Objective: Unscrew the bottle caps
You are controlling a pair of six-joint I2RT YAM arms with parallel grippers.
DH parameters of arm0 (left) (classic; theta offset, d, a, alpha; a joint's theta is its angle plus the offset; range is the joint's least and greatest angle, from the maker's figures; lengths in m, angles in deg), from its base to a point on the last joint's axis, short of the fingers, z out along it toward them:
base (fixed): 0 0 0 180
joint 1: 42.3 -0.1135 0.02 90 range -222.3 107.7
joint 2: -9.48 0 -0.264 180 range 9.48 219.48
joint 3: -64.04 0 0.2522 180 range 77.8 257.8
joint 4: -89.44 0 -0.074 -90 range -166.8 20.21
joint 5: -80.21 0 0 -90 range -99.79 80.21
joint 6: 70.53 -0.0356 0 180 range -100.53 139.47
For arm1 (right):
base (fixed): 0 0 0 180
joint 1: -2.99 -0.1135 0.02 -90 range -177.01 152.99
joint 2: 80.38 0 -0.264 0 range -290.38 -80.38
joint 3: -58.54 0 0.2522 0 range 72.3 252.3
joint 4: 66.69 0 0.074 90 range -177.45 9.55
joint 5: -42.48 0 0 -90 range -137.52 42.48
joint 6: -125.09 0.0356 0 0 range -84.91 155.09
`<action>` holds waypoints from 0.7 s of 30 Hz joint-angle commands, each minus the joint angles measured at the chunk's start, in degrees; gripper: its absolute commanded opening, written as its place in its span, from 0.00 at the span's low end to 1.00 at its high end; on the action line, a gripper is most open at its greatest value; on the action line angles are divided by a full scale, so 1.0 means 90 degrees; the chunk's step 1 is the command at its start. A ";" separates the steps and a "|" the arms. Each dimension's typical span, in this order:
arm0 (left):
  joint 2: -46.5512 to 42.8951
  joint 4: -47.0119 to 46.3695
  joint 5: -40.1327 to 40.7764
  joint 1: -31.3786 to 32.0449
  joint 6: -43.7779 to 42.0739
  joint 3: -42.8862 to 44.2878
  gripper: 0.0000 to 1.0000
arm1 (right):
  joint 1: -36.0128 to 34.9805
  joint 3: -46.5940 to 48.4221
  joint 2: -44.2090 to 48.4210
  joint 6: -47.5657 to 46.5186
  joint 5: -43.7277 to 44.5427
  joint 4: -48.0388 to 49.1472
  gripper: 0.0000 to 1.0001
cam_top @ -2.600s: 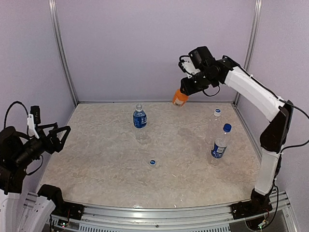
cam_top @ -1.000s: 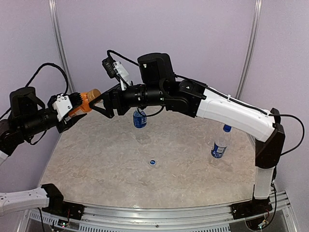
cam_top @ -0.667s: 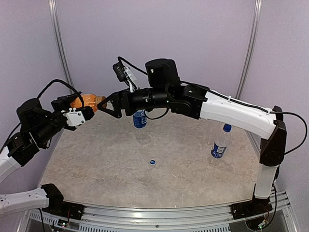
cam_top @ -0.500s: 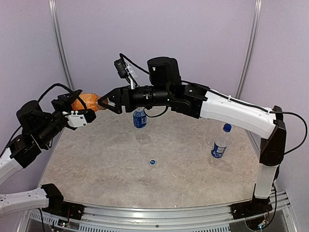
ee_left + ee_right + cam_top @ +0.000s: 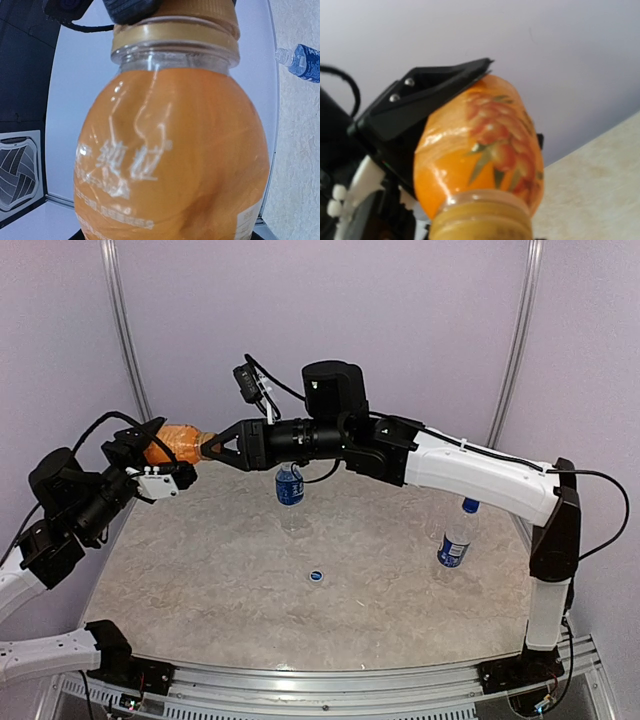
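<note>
The short orange bottle (image 5: 170,443) hangs in the air over the table's far left, lying roughly level. My left gripper (image 5: 163,456) is shut on its body; one black finger (image 5: 420,95) lies along its side. The bottle (image 5: 170,150) fills the left wrist view, so those fingers are hidden there. My right gripper (image 5: 213,448) reaches in from the right and is shut on the golden cap (image 5: 480,222). A black pad (image 5: 130,7) presses on the cap (image 5: 200,12). Two blue-labelled bottles stand on the table, one (image 5: 289,488) uncapped at mid-back, one (image 5: 455,535) with a blue cap at the right.
A loose blue cap (image 5: 316,576) lies near the middle of the marbled table (image 5: 200,580). The right arm (image 5: 470,465) stretches across the back of the table above the uncapped bottle. Lilac walls with metal posts (image 5: 125,360) close in the back and sides.
My right gripper has carried the orange bottle left by its cap. The left arm has moved up and right to the bottle.
</note>
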 commanded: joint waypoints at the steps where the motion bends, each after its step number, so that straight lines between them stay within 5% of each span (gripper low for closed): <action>1: -0.0015 -0.0149 -0.0008 0.0070 0.0073 -0.0023 0.37 | 0.0044 0.0187 -0.0155 -0.0007 -0.0163 0.0033 0.11; 2: -0.0029 -0.0066 -0.0017 0.0081 0.0109 -0.0016 0.37 | 0.0043 0.0189 -0.0163 -0.0057 -0.0148 0.0011 0.00; 6: -0.0235 0.1855 -0.0321 0.0158 0.1251 0.0488 0.36 | -0.0006 0.0196 -0.0114 -0.0782 -0.0126 -0.0243 0.00; 9: -0.0340 0.4424 -0.1349 0.0160 0.3245 0.1554 0.35 | -0.0334 0.0272 0.0081 -0.2601 0.0540 -0.1026 0.00; 12: -0.0231 0.6426 -0.2611 0.0160 0.4246 0.2202 0.32 | -0.0882 -0.0298 0.0477 -0.5056 0.1211 -0.1437 0.00; 17: -0.0061 0.7663 -0.3693 0.0160 0.4818 0.2518 0.31 | -0.2017 -0.1882 0.1094 -0.8832 0.3139 -0.0956 0.00; 21: -0.0006 0.7834 -0.3817 0.0160 0.4865 0.2484 0.30 | -0.2518 -0.2389 0.1199 -1.0407 0.4777 -0.0282 0.00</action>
